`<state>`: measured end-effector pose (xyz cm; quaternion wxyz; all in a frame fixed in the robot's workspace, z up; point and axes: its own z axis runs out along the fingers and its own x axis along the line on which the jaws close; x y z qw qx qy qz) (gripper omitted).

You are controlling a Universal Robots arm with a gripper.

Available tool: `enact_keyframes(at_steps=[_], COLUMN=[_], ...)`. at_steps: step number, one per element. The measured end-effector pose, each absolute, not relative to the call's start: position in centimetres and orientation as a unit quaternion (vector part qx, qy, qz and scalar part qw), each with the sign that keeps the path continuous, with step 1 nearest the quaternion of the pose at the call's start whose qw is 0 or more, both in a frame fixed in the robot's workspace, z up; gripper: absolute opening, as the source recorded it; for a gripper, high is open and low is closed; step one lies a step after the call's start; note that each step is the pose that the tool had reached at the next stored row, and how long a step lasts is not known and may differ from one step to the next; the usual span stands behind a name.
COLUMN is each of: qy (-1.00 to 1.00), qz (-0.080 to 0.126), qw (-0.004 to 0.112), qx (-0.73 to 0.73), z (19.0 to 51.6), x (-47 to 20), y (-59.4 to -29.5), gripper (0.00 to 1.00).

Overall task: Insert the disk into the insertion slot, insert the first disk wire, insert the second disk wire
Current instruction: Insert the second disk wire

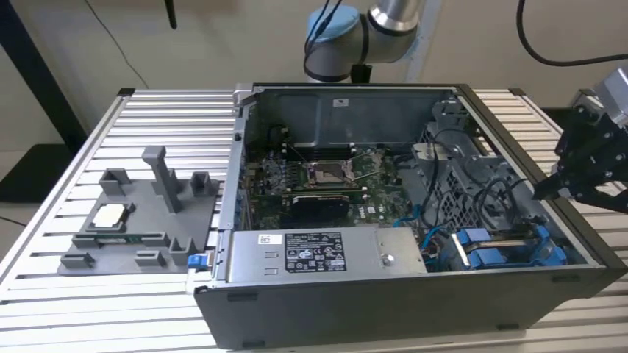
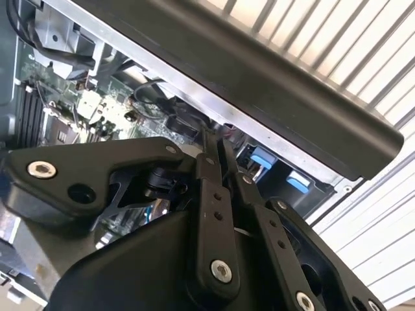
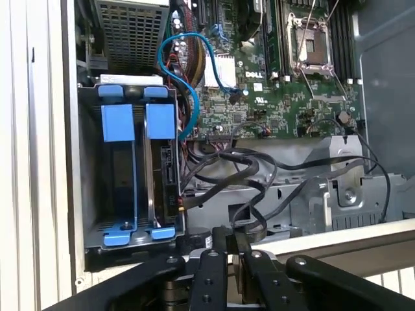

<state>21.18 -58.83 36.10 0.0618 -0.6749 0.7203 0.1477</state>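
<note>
We found the gripper (image 1: 577,180) at the right edge of the exterior view, at the wall of the open computer case (image 1: 393,298) and above the slatted tabletop (image 1: 59,309). In both wrist views its fingers (image 2: 211,194) stood narrow, drawn together, most likely on something thin.

The insertion slot (image 1: 496,250) sat in the lower right of the exterior view, inside the case and just beside the grey power-supply box (image 1: 314,254). In the first wrist view the disk (image 3: 165,172) sat within that slot, a blue carrier tab at each end and its dark connector edge facing the cables. A blue cable (image 3: 185,84) looped from the motherboard (image 3: 279,97) toward the bay, and black wires (image 3: 233,172) lay just beside the disk. We could not tell whether any of them was plugged into it.

The gripper hung close beside the slot, with its fingertips reaching over the case wall. On the left of the exterior view a grey fixture tray (image 1: 137,220) lay on the tabletop beside the case.
</note>
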Motion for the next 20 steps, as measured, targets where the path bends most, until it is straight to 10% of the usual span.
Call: enact_keyframes(at_steps=[20], qy=[0.722], qz=[0.152], qw=[0.073], qx=[-0.671], z=[38.0], x=[16.3], y=[-59.1], gripper=[0.16])
